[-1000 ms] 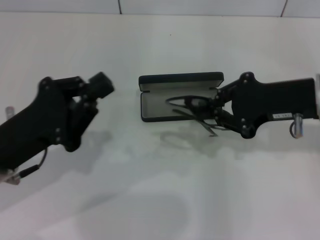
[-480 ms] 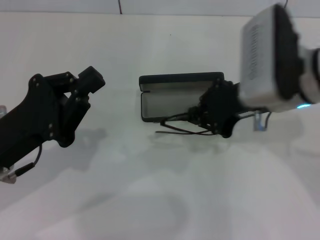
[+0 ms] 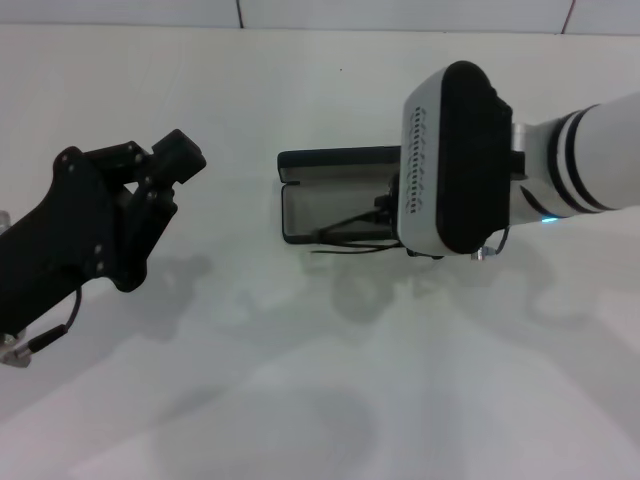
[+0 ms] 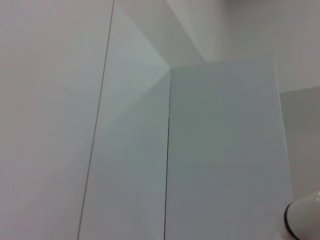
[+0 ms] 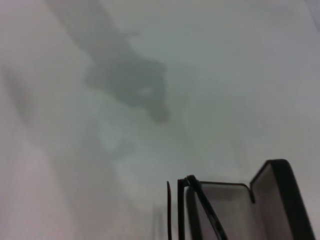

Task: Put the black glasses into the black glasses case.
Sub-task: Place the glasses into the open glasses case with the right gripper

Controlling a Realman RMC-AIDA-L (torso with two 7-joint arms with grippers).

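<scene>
We see the black glasses (image 3: 350, 235) at the open black glasses case (image 3: 335, 195), under the right arm.

The right gripper holds the glasses over the case's near edge, one thin temple arm in the air just in front of its tray. The lid stands open on the far side of the case. The right gripper (image 3: 395, 215) is over the case's right end, mostly hidden by its wrist; its fingers are closed on the glasses. The left gripper (image 3: 165, 175) hovers well to the left of the case, and its fingers are shut.

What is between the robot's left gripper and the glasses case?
Nothing: the head view shows only bare white table between the left gripper and the black glasses case.
</scene>
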